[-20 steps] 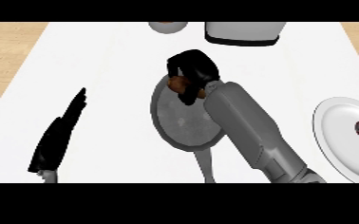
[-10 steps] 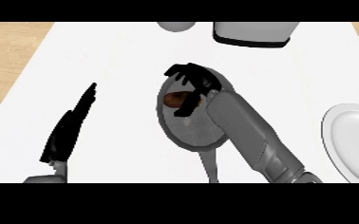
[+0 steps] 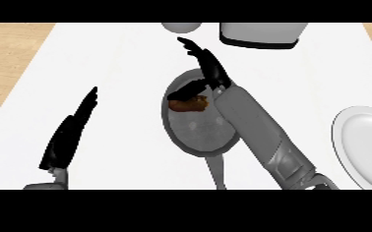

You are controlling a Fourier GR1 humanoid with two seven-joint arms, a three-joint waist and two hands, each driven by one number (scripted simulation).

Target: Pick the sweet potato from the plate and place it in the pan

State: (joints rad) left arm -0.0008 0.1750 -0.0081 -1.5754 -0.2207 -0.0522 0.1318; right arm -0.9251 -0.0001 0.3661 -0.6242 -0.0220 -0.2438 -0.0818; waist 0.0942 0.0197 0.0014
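We find the right hand [image 3: 210, 71] spread, fingers straight and apart, pointing to 11 o'clock past the pan's far rim and closed on nothing. Its thumb [image 3: 187, 90] hangs at 7 o'clock from the palm, directly over the potato [image 3: 191, 105]; we cannot tell whether the two touch. The potato lies inside the pan [image 3: 200, 133], at 11 o'clock from the pan's centre and near the rim, so we judge the placing done in substance and the retreat outstanding. The main risk is the thumb: if it drags on withdrawal, it could roll the potato toward the near rim or lift it out. The second risk is the forearm [image 3: 258, 128], which lies across the pan's rim at 3 o'clock; a low pull-back could shove the pan or turn it by its handle [image 3: 216, 169]. The third risk is the fingertips, close to a grey round object [image 3: 181, 27] at 12 o'clock and a container [image 3: 262, 33] at 1 o'clock. The plate [image 3: 356, 140] sits at 3 o'clock, bare where visible. The left hand [image 3: 69, 135] rests open at 9 o'clock.
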